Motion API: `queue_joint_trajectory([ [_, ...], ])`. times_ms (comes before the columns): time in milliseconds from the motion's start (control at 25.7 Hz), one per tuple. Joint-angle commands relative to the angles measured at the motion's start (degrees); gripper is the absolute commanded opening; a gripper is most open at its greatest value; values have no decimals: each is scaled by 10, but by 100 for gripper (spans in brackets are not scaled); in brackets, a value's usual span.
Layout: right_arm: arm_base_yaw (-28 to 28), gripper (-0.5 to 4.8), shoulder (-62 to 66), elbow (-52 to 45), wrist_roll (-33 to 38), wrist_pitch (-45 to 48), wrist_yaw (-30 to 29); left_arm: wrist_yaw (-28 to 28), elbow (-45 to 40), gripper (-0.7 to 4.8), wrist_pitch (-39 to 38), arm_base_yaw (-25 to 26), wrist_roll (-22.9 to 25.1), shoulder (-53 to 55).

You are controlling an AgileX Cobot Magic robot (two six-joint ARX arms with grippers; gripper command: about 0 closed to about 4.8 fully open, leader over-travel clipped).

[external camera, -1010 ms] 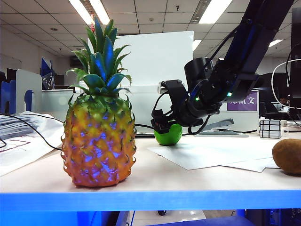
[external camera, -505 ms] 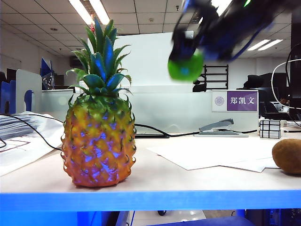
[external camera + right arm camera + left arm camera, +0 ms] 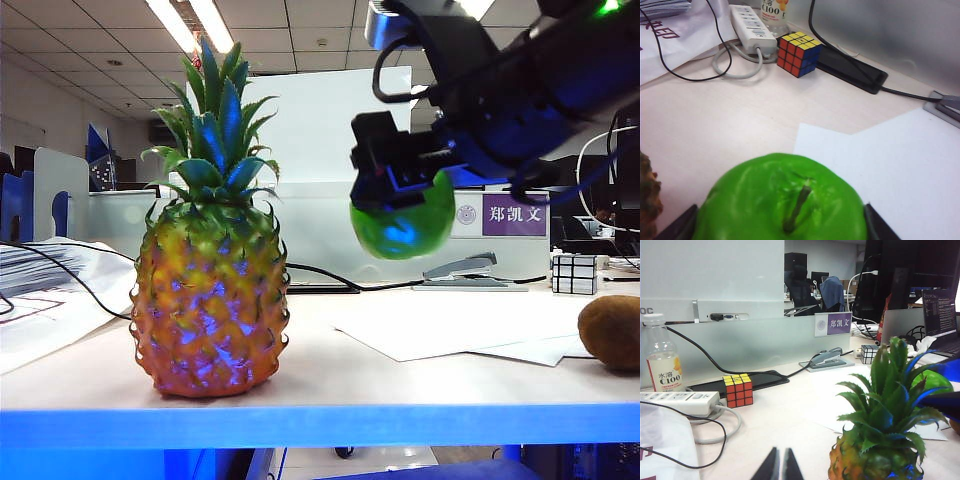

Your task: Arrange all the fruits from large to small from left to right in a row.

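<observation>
- An open-plan office: ceiling light panels point(image 3: 196, 22), frosted desk partition point(image 3: 740, 342) with a nameplate point(image 3: 514, 214).
- Stapler point(image 3: 825, 358), power strip point(image 3: 752, 24), laptop point(image 3: 942, 314), papers point(image 3: 455, 325) on the desk.

— What does the desk point(image 3: 330, 385) in front of you carry?

— Pale top, blue front edge. The pineapple point(image 3: 210, 300) stands upright on it near that edge, and the brown kiwi point(image 3: 611, 331) lies well apart on the other side. White paper sheets point(image 3: 450, 325) lie flat between them.

— And further back?

— A coloured Rubik's cube point(image 3: 737, 389) sits beside a white power strip point(image 3: 677, 402) and a drink bottle point(image 3: 661, 361). A stapler point(image 3: 826, 358) rests on a tray, with the silver mirror cube point(image 3: 869, 353) near it.
</observation>
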Motion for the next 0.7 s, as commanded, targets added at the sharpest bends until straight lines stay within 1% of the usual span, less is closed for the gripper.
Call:
queue_joint_trajectory([
  [39,19,-1,-3,-32,21,45,76,3,1,25,7,0,-1,-1],
  [78,22,-1,-3,-48,34,60,90,3,1,25,7,0,-1,-1],
  [194,22,-1,-3,-78,71,73,88,2,1,25,7,0,-1,-1],
  [311,22,-1,-3,-103,94,74,60,2,1,25,7,0,-1,-1],
  [350,22,-1,-3,-108,100,76,60,2,1,25,7,0,-1,-1],
  [427,23,-1,-2,-116,103,82,56,2,1,25,7,0,-1,-1],
  [466,22,-1,0,-118,103,81,33,2,1,25,6,0,-1,-1],
  [544,22,-1,4,-118,103,82,12,2,1,25,6,0,-8,-1],
  [622,22,-1,19,-118,103,102,-4,2,1,25,7,0,-12,-1],
  [699,22,-1,38,-118,102,120,-3,3,1,25,7,0,-14,-1],
])
